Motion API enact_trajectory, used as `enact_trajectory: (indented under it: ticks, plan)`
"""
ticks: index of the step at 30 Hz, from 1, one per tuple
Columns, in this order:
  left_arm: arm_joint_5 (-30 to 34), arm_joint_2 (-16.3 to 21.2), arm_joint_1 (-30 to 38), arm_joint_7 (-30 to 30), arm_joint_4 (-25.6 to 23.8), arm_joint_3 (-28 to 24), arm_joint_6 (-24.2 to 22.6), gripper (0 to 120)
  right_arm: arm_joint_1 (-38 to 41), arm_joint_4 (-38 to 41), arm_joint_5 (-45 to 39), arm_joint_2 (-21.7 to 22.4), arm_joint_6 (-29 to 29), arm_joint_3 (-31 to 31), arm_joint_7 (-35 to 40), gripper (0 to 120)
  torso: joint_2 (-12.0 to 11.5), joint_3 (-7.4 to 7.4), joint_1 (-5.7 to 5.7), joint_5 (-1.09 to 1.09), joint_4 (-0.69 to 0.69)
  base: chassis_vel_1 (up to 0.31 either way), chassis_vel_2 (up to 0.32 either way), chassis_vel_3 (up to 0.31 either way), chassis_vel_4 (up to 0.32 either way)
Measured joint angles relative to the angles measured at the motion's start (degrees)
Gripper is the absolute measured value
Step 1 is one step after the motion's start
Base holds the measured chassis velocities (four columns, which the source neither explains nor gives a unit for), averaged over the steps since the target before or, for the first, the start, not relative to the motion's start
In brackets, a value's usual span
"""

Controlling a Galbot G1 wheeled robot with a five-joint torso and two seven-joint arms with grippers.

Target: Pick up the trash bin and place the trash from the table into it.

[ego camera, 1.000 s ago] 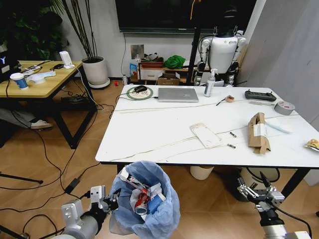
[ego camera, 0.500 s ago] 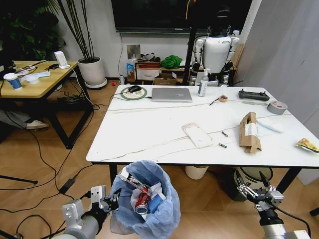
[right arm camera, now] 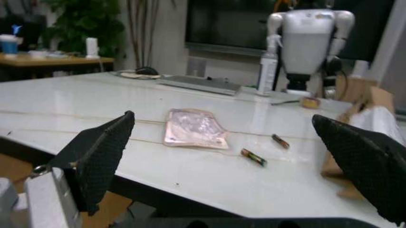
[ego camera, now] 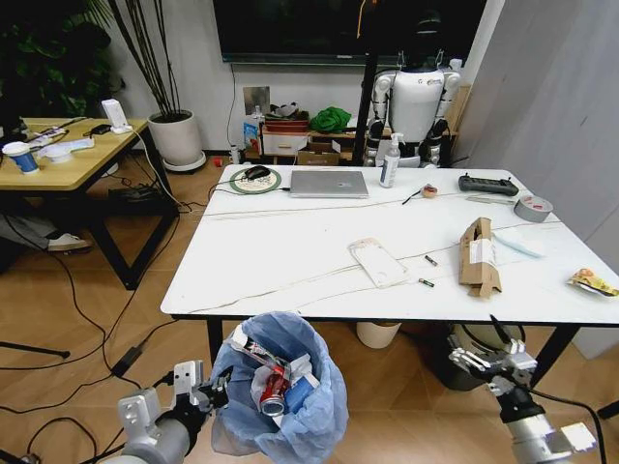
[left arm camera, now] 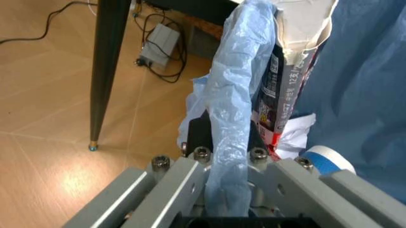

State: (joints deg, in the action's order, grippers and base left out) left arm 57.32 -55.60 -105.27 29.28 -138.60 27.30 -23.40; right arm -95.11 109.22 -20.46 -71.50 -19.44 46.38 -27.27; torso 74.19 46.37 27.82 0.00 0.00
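The trash bin (ego camera: pixel 282 389), lined with a crinkled blue bag, hangs low in front of the white table (ego camera: pixel 290 242) and holds a red can, paper and a carton (left arm camera: pixel 279 90). My left gripper (ego camera: pixel 211 391) is shut on its rim, and the blue bag (left arm camera: pixel 227 142) is pinched between the fingers. Trash on the table: a flat white packet (ego camera: pixel 377 261) (right arm camera: pixel 195 128), a torn brown cardboard box (ego camera: pixel 477 255) (right arm camera: pixel 371 102) and a yellow wrapper (ego camera: pixel 591 282). My right gripper (ego camera: pixel 488 357) (right arm camera: pixel 231 161) stands open at the table's front edge, below the box.
A silver laptop (ego camera: pixel 324 184), a spray bottle (ego camera: pixel 391 160), a grey tape roll (ego camera: pixel 533 206) and two small batteries (ego camera: pixel 426 282) lie on the table. A wooden desk (ego camera: pixel 68 159) stands at the left, a parked humanoid robot (ego camera: pixel 414 97) behind. Cables trail on the floor.
The whole head view has shifted, so the camera moved; the table now sits further left in the picture. My right gripper rose slightly. The left gripper still holds the bin.
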Motion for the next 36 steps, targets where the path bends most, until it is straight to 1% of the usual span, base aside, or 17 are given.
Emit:
enact_trajectory:
  ticks: [1, 2, 3, 4, 7, 10, 11, 14, 15, 16, 20, 23, 24, 27, 29, 36]
  plan:
    - [-0.2, -0.1, -0.5, 0.0, -0.2, 0.3, 0.0, 0, 0.8, 0.0, 1.8, 2.7, -0.1, -1.1, 0.9, 100, 0.0, 0.00, 0.00, 0.04, 0.00, 0.000, 0.000, 0.000, 0.000]
    - [-0.2, -0.1, -0.5, 0.0, -0.2, 0.3, 0.0, 0, 0.8, 0.0, 1.8, 2.7, -0.1, -1.1, 0.9, 100, 0.0, 0.00, 0.00, 0.04, 0.00, 0.000, 0.000, 0.000, 0.000]
    - [-0.5, -0.1, -1.4, 0.2, -0.5, 0.8, 0.0, 0, 2.3, 0.1, 4.0, 8.6, -0.2, -3.3, 4.0, 100, 0.0, 0.00, 0.00, 0.00, 0.02, 0.000, 0.000, 0.000, 0.000]
    - [-0.5, -0.1, -1.4, 0.2, -0.5, 0.8, 0.0, 0, 2.3, 0.1, 4.0, 8.6, -0.2, -3.3, 4.0, 100, 0.0, 0.00, 0.00, 0.00, 0.02, 0.000, 0.000, 0.000, 0.000]
    - [-0.9, -0.1, -2.6, 0.3, -1.1, 1.4, 0.0, 0, 4.8, 0.5, 6.3, 15.5, 0.0, -6.5, 9.1, 100, 0.0, 0.00, 0.00, 0.02, 0.01, 0.000, 0.000, 0.000, 0.000]
    - [-1.7, -0.2, -4.1, 0.3, -1.5, 1.8, 0.1, 0, 7.9, 1.6, 6.7, 21.4, 1.9, -9.9, 12.8, 100, 0.0, 0.00, 0.00, 0.01, 0.02, 0.000, 0.000, 0.000, 0.000]
    - [-1.7, -0.2, -4.1, 0.3, -1.5, 1.8, 0.1, 0, 7.9, 1.6, 6.7, 21.4, 1.9, -9.9, 12.8, 100, 0.0, 0.00, 0.00, 0.01, 0.02, 0.000, 0.000, 0.000, 0.000]
    - [-2.2, -0.2, -4.9, 0.3, -1.6, 2.4, 0.2, 0, 12.0, 2.2, 6.0, 26.8, 4.8, -14.2, 15.6, 100, 0.0, 0.00, 0.00, 0.00, 0.00, 0.000, 0.000, 0.000, 0.000]
    - [-2.2, -0.3, -4.9, 0.3, -1.6, 2.5, 0.3, 0, 13.2, 2.2, 5.8, 27.7, 5.6, -15.2, 15.9, 100, 0.0, 0.00, 0.00, 0.01, 0.01, 0.000, 0.000, 0.000, 0.000]
    - [-2.2, -0.3, -4.9, 0.3, -1.6, 2.5, 0.3, 0, 13.2, 2.2, 5.8, 27.7, 5.6, -15.2, 15.9, 100, 0.0, 0.00, 0.00, 0.01, 0.01, 0.000, 0.000, 0.000, 0.000]
    - [-2.0, -0.3, -4.7, 0.3, -1.7, 2.9, 0.3, 0, 19.5, 1.4, 4.3, 32.1, 9.6, -21.0, 16.4, 100, 0.0, 0.01, 0.00, 0.01, 0.02, 0.000, 0.000, 0.000, 0.000]
    - [-1.3, 0.2, -4.0, 0.5, -1.5, 2.9, 0.3, 0, 21.2, 1.1, 6.2, 33.3, 12.1, -23.0, 18.7, 100, 0.0, 0.01, 0.00, -0.01, 0.01, 0.000, 0.000, 0.000, 0.000]
    - [-1.3, 0.2, -4.0, 0.5, -1.5, 2.9, 0.3, 0, 21.2, 1.1, 6.2, 33.3, 12.1, -23.0, 18.7, 100, 0.0, 0.01, 0.00, -0.01, 0.01, 0.000, 0.000, 0.000, 0.000]
    - [-1.0, 0.6, -3.7, 0.6, -0.9, 2.9, 0.3, 0, 22.1, -0.2, 9.5, 33.5, 14.5, -25.5, 22.3, 100, 0.0, 0.01, 0.00, 0.01, 0.00, 0.000, 0.000, 0.000, 0.000]
    - [-0.8, 0.7, -3.5, 0.6, -0.7, 2.9, 0.2, 0, 23.1, -1.2, 10.7, 32.8, 15.8, -26.5, 23.3, 100, 0.0, 0.00, 0.00, 0.01, 0.00, 0.000, 0.000, 0.000, 0.000]
    - [0.3, 1.9, -2.4, 0.9, 0.0, 2.8, 0.0, 0, 24.6, -3.3, 10.9, 32.2, 18.9, -27.8, 25.2, 100, 0.0, 0.00, 0.00, -0.01, 0.00, 0.000, 0.000, 0.000, 0.000]
